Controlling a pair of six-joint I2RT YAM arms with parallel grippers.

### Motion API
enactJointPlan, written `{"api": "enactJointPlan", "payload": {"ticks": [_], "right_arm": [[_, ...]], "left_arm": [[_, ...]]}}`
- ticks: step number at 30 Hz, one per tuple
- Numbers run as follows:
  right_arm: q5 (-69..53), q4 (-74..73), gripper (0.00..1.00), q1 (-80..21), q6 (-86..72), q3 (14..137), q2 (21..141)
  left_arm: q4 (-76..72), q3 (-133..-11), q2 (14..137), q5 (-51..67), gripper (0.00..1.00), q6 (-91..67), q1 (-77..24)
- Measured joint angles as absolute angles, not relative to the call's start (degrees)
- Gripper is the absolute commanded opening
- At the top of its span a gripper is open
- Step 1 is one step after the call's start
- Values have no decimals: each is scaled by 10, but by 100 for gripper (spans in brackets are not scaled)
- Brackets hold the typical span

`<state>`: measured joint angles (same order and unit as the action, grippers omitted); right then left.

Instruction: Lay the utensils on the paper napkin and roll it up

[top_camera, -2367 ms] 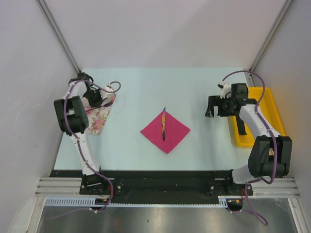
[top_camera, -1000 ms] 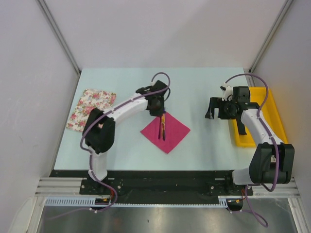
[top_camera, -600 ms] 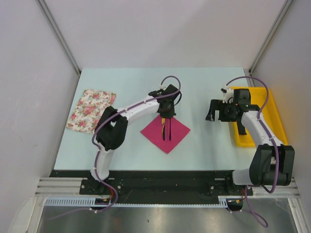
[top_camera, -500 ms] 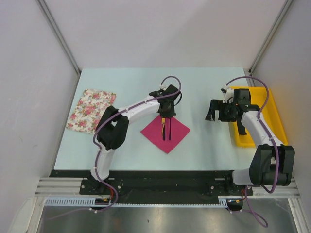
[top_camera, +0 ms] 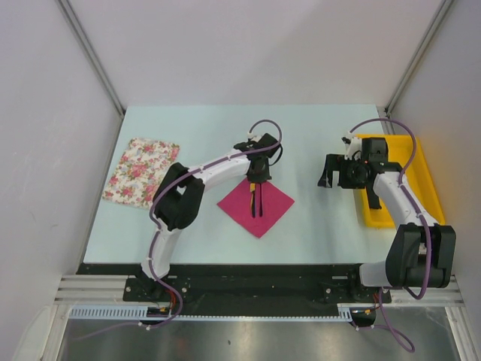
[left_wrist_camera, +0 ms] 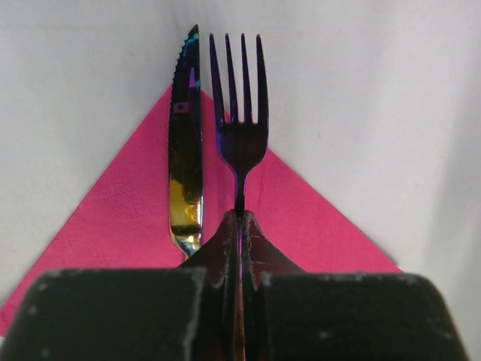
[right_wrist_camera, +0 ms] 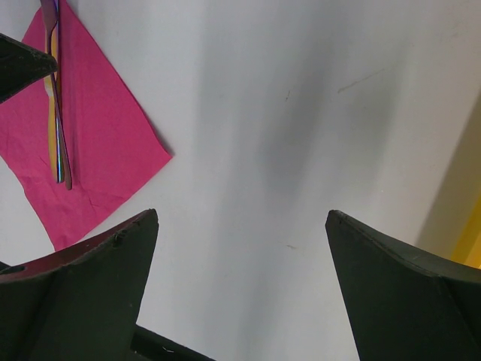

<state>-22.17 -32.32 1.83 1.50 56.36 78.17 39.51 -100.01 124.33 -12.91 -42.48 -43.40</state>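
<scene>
So the left claw is clamped shut on the handle of the purple fork. In the wrist view the fork sits just right of the knife, both over the pink napkin with their tips poking past one corner. The napkin's laid out like a diamond mid-worktop, and the right claw hangs wide open off to the side near the yellow tray, with a floral cloth way over on the left.
</scene>
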Motion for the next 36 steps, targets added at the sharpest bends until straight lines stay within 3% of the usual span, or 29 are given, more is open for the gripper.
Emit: {"api": "enactJointPlan", "payload": {"ticks": [24,28,36], "right_arm": [[-225,-322,100,21,15,562,787],[-226,-320,100,21,15,562,791],[-227,-318,100,22,15,563,792]], "left_arm": [[396,-1000,1261,-144,10,-420,-425],[396,-1000,1262,-144,23,-420,-425],[396,-1001,1263,-142,32,-419,-423]]}}
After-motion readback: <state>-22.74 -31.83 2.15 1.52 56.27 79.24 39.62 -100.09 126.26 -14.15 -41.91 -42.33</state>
